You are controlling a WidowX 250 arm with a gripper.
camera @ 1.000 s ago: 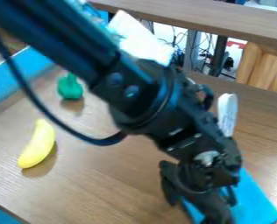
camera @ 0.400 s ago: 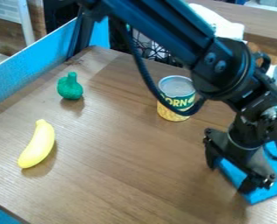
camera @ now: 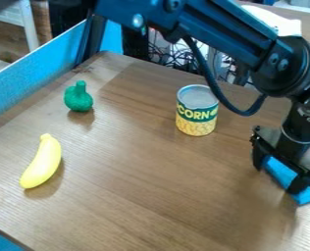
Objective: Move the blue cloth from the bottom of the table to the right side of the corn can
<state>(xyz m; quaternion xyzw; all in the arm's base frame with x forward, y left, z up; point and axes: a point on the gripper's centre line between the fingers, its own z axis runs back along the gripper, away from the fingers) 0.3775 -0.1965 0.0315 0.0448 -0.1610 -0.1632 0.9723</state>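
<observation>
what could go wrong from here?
Cable snag: the black cable hangs in a loop beside the can; swinging the arm that way might catch or tip it.

Poor grip: the gripper is open at the blue piece, whose far part is hidden; closing could skew it.

A yellow banana (camera: 42, 163) lies at the left of a wood-grain counter (camera: 144, 171), its narrow tip toward the far side. Behind it stands a round green object (camera: 78, 98) with a stubby neck, well apart from an upright can (camera: 197, 115) with a green and yellow label. A bright blue panel (camera: 26, 78) lines the counter's left side; tangled cables (camera: 177, 55) crowd the space beyond the far edge, near a white item (camera: 279, 22).
</observation>
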